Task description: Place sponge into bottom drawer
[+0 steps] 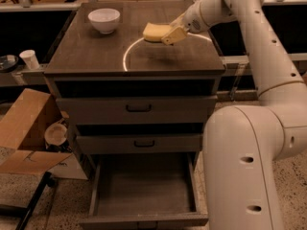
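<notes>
The pale yellow sponge (154, 31) is held in my gripper (169, 34), a little above the cabinet top (96, 51), just to the front right of its middle. The gripper is shut on the sponge's right end; the arm reaches in from the upper right. The bottom drawer (144, 188) is pulled open below, its flat grey floor bare. It lies directly beneath the front of the cabinet, well below the sponge.
A white bowl (104, 19) stands at the back left of the cabinet top. The two upper drawers (138, 109) are shut. An open cardboard box (26, 133) and a paper cup (30, 59) are at the left. My white arm base (244, 166) stands right of the open drawer.
</notes>
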